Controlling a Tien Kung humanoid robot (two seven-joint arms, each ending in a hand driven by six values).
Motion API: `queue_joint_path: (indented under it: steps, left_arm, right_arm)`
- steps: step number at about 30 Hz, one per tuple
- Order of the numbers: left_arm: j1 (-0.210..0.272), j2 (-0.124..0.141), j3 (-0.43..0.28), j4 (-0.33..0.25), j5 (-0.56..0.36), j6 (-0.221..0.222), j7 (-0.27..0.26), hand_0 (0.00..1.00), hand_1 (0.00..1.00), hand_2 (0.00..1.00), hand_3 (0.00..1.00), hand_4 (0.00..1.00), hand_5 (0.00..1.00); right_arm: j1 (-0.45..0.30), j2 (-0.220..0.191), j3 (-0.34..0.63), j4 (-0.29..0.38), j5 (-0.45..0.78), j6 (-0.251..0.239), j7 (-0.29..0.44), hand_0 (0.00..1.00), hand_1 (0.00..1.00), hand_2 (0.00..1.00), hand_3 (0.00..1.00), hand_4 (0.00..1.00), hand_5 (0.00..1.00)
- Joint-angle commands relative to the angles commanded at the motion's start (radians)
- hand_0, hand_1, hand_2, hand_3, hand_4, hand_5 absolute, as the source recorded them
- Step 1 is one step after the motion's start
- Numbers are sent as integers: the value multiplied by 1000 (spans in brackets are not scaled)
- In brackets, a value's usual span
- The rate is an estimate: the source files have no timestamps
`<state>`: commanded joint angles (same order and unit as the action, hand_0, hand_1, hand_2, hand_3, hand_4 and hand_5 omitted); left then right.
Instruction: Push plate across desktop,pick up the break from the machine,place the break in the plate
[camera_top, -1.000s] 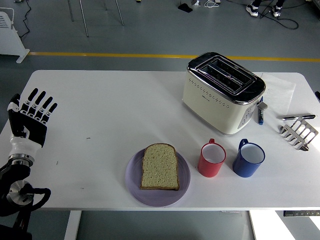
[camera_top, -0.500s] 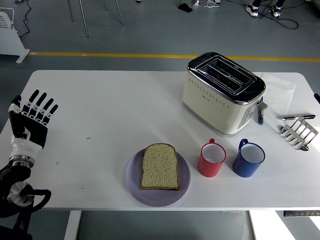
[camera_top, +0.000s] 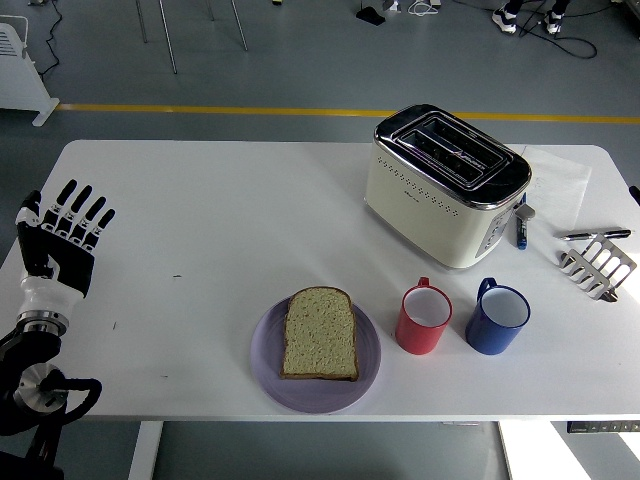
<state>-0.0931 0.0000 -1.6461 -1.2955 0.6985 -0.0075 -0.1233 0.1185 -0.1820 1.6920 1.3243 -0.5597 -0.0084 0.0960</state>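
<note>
A slice of bread (camera_top: 320, 333) lies flat on a lilac plate (camera_top: 268, 372) near the table's front edge, left of centre. The cream and chrome toaster (camera_top: 446, 184) stands at the back right; its slots look empty. My left hand (camera_top: 62, 228) is raised at the table's left edge, fingers spread and straight, holding nothing, far to the left of the plate. My right hand does not show; only a dark sliver sits at the right edge.
A red mug (camera_top: 424, 318) and a blue mug (camera_top: 497, 317) stand right of the plate. A metal toast rack (camera_top: 598, 266), a pen (camera_top: 596, 235), a blue marker (camera_top: 521, 231) and a sheet of paper (camera_top: 560, 182) lie at the right.
</note>
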Motion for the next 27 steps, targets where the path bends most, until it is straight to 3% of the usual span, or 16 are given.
queue_joint_path:
  steps: [27]
  left_arm:
    - [-13,0,-4,3,-3,3,-3,757,781,826,791,593,998]
  right_arm:
    - [12,0,-3,1,10,-6,-12,824,766,763,746,497,508]
